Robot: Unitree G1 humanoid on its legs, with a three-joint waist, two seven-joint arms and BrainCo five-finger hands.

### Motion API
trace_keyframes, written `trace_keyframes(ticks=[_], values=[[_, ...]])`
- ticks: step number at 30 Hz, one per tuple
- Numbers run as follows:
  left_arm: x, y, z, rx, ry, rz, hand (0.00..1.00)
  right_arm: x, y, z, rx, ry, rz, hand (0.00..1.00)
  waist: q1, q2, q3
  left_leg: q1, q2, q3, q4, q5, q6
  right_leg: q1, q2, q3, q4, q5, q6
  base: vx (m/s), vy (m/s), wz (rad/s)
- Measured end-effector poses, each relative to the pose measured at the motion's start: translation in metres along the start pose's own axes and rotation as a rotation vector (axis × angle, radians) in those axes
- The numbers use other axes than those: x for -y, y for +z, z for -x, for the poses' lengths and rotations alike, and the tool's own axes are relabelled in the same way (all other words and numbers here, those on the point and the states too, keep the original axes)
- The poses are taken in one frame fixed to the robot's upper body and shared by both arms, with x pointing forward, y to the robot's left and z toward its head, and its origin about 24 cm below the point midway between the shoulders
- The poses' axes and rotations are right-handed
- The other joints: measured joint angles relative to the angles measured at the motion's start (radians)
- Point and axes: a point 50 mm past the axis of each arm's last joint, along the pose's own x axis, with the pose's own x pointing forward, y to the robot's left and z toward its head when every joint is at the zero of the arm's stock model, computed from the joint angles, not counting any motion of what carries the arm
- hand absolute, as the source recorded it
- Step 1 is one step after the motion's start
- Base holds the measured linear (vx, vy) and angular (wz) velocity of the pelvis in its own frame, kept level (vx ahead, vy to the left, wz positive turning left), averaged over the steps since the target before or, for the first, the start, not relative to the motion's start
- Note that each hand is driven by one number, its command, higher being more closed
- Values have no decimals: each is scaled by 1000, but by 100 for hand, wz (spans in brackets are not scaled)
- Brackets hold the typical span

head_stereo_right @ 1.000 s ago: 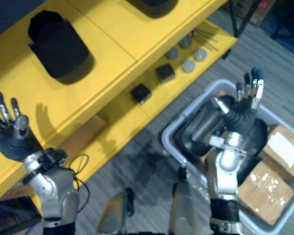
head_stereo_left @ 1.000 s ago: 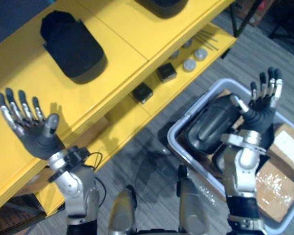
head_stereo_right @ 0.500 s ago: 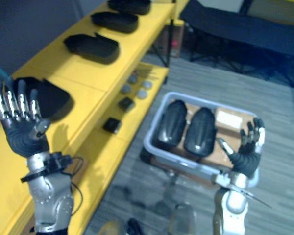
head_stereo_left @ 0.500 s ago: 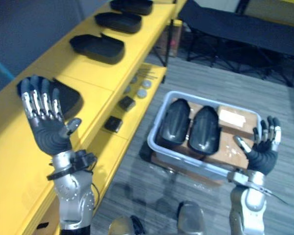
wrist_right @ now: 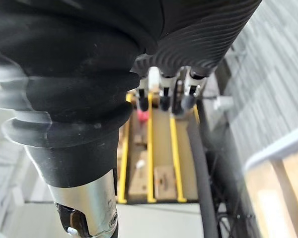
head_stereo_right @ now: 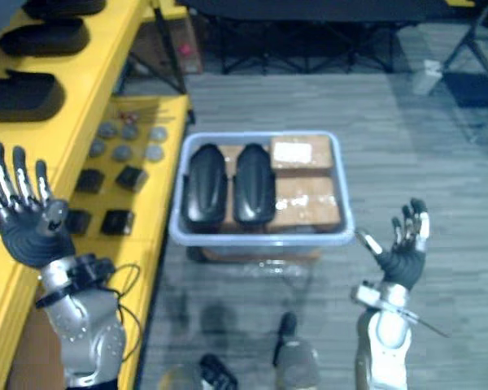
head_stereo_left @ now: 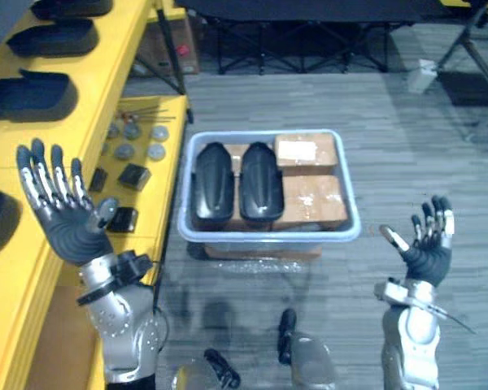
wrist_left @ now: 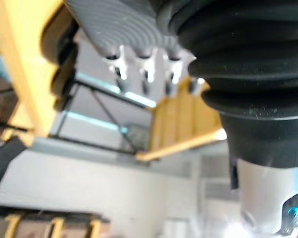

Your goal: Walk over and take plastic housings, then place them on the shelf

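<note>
Fingers [head_stereo_left: 39, 172] of both hands were spread straight, holding nothing: left hand [head_stereo_left: 69, 227] raised beside the yellow shelf [head_stereo_left: 106, 65], right hand [head_stereo_left: 429, 252] over the floor [head_stereo_left: 407, 146]. Farther off between them, two black plastic housings [head_stereo_left: 214, 183] lay side by side in a grey bin [head_stereo_left: 268, 236], left of cardboard boxes [head_stereo_left: 313, 199].

Bin [head_stereo_right: 260, 238], two housings [head_stereo_right: 205, 185] and boxes [head_stereo_right: 307, 201] inside, shelf [head_stereo_right: 61, 122] left of it, left hand [head_stereo_right: 26, 236] and right hand [head_stereo_right: 400, 260] spread either side
</note>
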Motion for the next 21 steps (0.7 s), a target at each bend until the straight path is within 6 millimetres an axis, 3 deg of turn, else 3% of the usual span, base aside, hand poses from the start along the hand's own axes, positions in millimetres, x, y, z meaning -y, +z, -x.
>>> trace_keyframes(ticks=[3,7,10,14,17,21], values=[[-10,-19,17,-140,-7,-57,0,0,-5,-5,-25,-9,-12,0,11,10,2,-1,-46,-147,-59,-11,6,-42,13,28,-2,-5,-6,-40,-23,-95],[-9,-64,39,-397,-64,-98,0,24,-26,-2,-145,-92,19,0,9,30,14,70,-104,-153,-205,4,-56,-51,-33,-19,19,15,-3,5,54,-6],[-14,-89,60,-572,-78,-182,0,31,-42,-8,-227,-48,59,0,14,53,14,82,-131,-157,-230,13,-70,-52,-56,-20,23,22,3,8,46,6],[-32,-121,94,-838,-70,-305,0,34,-53,-22,-265,-24,94,0,24,60,10,88,-168,-181,-253,25,-69,-43,-92,-29,36,43,25,11,78,19],[-46,-139,130,-1051,-104,-400,0,40,-62,-39,-311,-46,141,0,47,60,10,86,-191,-215,-251,25,-68,-14,-125,-49,28,56,44,-38,77,32],[-77,-145,179,-1270,-52,-494,0,36,-61,-83,-337,-36,136,0,88,59,13,40,-222,-269,-204,14,-51,9,-170,-89,-5,89,69,-93,114,38]])
